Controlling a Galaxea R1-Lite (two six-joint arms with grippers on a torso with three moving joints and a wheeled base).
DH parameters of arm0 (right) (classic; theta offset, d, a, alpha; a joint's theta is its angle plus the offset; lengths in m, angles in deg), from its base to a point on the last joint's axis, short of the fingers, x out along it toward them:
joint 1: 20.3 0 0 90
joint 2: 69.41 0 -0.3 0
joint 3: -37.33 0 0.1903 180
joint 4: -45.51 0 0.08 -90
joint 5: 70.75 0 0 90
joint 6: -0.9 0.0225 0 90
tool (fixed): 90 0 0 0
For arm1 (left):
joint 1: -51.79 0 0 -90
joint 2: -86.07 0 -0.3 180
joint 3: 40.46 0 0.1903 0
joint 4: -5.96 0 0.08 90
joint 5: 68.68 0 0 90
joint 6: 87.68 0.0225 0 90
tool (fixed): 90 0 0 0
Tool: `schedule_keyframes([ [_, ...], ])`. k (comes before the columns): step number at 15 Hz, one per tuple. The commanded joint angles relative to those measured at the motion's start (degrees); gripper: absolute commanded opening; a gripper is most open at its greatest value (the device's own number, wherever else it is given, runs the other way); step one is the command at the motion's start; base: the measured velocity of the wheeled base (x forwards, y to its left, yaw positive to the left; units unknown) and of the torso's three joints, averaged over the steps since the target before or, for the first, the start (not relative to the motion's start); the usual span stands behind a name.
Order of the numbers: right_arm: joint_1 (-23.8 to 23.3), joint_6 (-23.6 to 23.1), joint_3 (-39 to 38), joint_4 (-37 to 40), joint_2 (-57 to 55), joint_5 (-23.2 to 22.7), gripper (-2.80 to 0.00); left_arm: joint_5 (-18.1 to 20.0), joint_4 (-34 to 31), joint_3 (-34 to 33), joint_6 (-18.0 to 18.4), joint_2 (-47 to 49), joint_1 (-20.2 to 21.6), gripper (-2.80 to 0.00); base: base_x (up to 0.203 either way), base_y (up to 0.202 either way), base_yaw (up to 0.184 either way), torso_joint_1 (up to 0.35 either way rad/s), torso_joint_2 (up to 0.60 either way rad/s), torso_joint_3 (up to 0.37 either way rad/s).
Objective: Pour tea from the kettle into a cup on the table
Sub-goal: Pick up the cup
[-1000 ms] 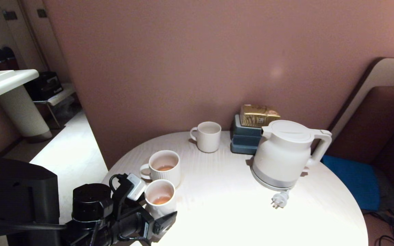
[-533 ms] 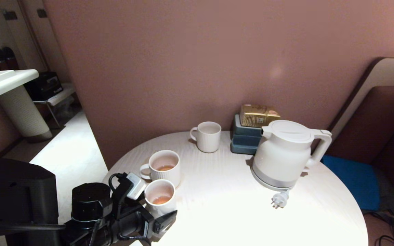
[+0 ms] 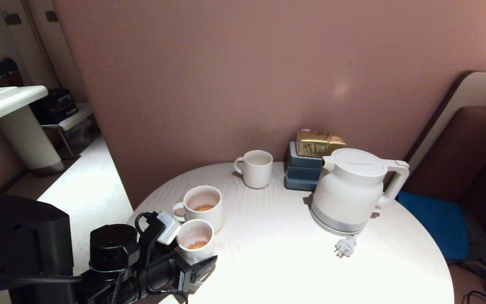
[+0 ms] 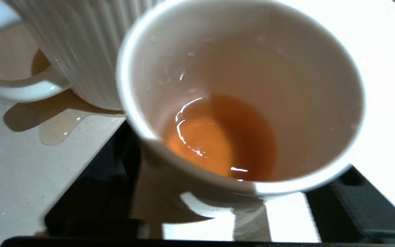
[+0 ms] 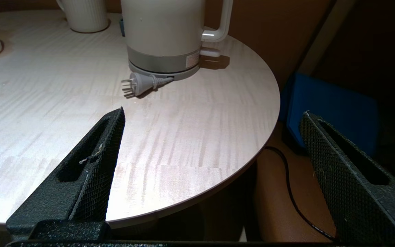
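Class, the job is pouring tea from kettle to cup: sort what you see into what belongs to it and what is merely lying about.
Job: kettle, cup with tea, table, left pincer.

Lying about: two ribbed mugs, blue boxes, gold packet.

- The counter [image 5: 183,137] has a pale, matt top with faint wood-grain streaks.
- The kettle [image 3: 348,190] looks like smooth white plastic with a soft sheen, ringed at the foot by a matt grey band.
- The cup [image 4: 238,96] is smooth, glossy white, ceramic-looking; the tea [image 4: 218,140] in it is clear amber with bright glints.
- The mug [image 4: 81,44] just beside it has ribbed, glazed white sides.
- The right pincer's fingers [image 5: 91,171] are black with rough, cross-hatched faces.
- The packet [image 3: 319,142] looks like shiny gold foil.
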Motion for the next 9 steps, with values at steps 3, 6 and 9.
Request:
schedule_keyframes([
  [3, 0.02, -0.04, -0.01, 0.0, 0.0, -0.02, 0.0, 0.07, 2.69, -0.07, 0.05, 0.06, 0.02, -2.8, 0.0, 0.0, 0.0, 0.0, 0.0, 0.0],
  [6, 0.02, -0.04, -0.01, 0.0, 0.0, -0.02, 0.0, 0.07, 2.69, -0.07, 0.05, -0.38, 0.02, -2.8, 0.0, 0.0, 0.0, 0.0, 0.0, 0.0],
  [9, 0.02, -0.04, -0.01, 0.0, -0.08, -0.02, 0.0, -0.01, 2.69, -1.25, 0.04, -1.83, 0.02, -2.8, 0.0, 0.0, 0.0, 0.0, 0.0, 0.0],
])
